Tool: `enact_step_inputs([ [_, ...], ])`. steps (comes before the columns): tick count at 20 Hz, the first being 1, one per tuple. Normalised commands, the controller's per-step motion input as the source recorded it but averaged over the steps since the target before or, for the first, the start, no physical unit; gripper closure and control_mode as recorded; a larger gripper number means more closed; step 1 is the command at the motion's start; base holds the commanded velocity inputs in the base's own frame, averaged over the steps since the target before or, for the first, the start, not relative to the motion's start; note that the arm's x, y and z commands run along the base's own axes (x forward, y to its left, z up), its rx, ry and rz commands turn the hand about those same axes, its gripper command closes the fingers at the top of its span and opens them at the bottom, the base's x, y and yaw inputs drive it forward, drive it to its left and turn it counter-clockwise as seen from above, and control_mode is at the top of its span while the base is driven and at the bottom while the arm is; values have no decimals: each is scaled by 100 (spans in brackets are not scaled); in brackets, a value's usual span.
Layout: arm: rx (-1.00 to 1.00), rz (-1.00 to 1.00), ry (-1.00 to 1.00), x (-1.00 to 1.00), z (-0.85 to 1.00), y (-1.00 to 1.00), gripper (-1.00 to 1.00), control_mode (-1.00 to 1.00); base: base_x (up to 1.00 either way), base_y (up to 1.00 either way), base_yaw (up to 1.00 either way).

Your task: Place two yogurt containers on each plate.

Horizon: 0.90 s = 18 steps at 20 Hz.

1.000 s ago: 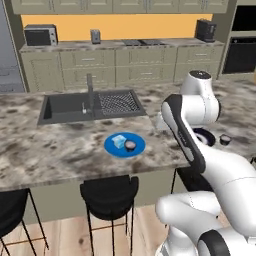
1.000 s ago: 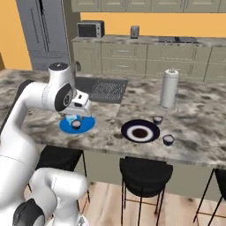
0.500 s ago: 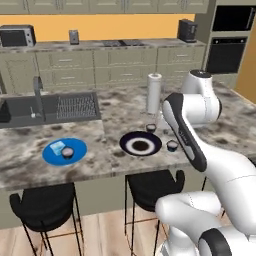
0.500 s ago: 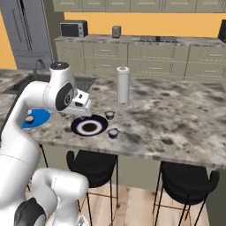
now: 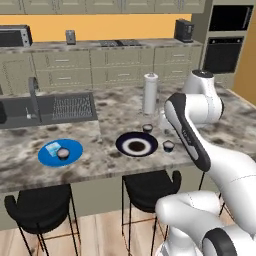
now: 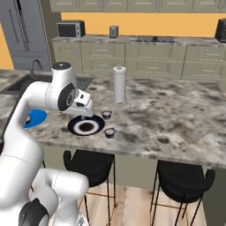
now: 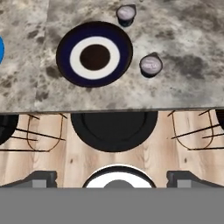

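The gripper [image 7: 112, 181] hung wide open with nothing in it, its two dark fingertips [image 7: 40, 178] low in the hand view above the wooden floor and a black stool [image 7: 113, 130], short of the counter edge [image 7: 188, 106]. Past that edge lay the navy plate [image 7: 94, 54] with its pale ring and dark centre, bare of cups. Just beside its rim on one side stood a round dark yogurt cup [image 7: 151, 65] with a whitish top, not touching the plate; a second dark cup [image 7: 126, 14] stood just off the far rim. Both sat well ahead of the jaws and off to one side of their line, so neither was between the fingers. These cups looked tiny, light and stiff, probably smooth-walled and easy to tip, so a hold across the round wall below the lid seemed soundest. Farther along the counter, the blue plate [image 5: 60, 152] already carried a pale blue squarish cup [image 5: 52, 147] and a dark round cup [image 5: 63, 153].
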Motion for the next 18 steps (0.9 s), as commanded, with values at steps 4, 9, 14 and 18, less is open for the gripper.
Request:
enact_step_inputs([
  [4,0,0,0,0,0,0,-100,100,7,55,-4],
  [9,0,0,0,0,0,0,-100,100,46,0,0],
  [14,0,0,0,0,0,0,-100,100,49,0,0],
  [18,0,0,0,0,0,0,-100,100,30,-3,0],
])
